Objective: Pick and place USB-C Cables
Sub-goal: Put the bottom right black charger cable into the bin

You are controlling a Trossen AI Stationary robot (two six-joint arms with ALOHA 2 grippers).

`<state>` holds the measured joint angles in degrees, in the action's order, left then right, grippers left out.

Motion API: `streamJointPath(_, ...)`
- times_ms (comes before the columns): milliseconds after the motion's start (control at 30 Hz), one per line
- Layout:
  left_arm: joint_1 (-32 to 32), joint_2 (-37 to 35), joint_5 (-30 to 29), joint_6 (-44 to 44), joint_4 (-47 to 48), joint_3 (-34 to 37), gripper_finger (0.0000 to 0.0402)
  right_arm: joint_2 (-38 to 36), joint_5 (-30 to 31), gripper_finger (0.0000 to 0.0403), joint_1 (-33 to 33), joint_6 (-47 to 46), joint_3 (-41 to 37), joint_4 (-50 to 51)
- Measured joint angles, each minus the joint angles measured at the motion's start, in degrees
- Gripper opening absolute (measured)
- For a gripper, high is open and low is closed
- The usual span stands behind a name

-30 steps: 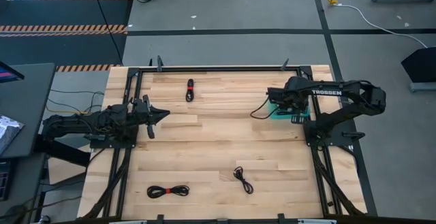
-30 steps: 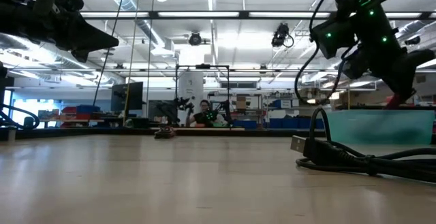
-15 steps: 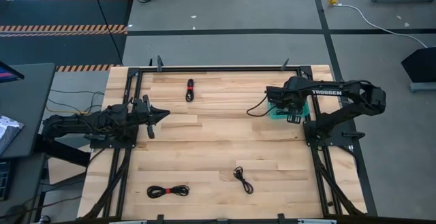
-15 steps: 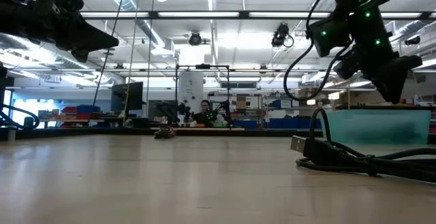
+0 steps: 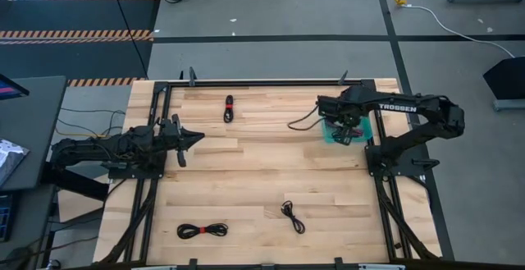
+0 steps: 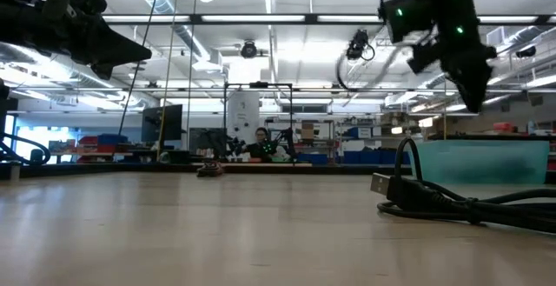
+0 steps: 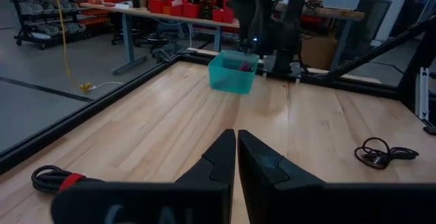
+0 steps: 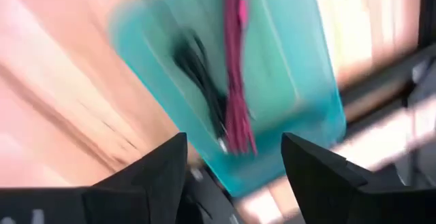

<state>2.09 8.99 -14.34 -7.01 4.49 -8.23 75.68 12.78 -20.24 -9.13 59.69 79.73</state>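
Since a sec ago my right pincer (image 5: 349, 132) has spread its fingers (image 8: 146, 173) wide & holds nothing; my right arm has swung so it sits over the teal bin (image 5: 337, 135) at the counter's (image 5: 262, 180) far right edge. Inside the bin: a reddish-maroon cable (image 8: 235, 81) w/ a black cable (image 8: 197, 67) beside it, both blurred. A thin black cord (image 5: 302, 122) loops from my right wrist over the wood. Left pincer (image 5: 199, 138) waits at the left side, fingers (image 7: 218, 163) pressed together, empty, raised off the counter. Other USB-C cables on the counter: black one w/ red tie (image 5: 229, 107) near the far edge, black bundle w/ red tie (image 5: 202, 231) near the front edge, small black coil (image 5: 293, 217) right of it, well apart.
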Motion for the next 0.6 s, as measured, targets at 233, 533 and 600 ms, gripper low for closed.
streamJointPath(233,0.0,0.0,-1.6,-1.6,-0.8,0.0,0.0025,0.0,-10.6,0.0241,4.8,2.5,7.5,-18.7)
streamJointPath(533,0.0,0.0,-3.1,-2.8,1.5,0.0,0.0025,2.4,-16.7,0.0236,16.0,1.6,7.7,-26.4)
streamJointPath(600,0.0,0.0,-3.1,-2.8,2.1,0.0,0.0025,3.4,-17.1,0.0234,19.0,0.7,7.7,-27.1)
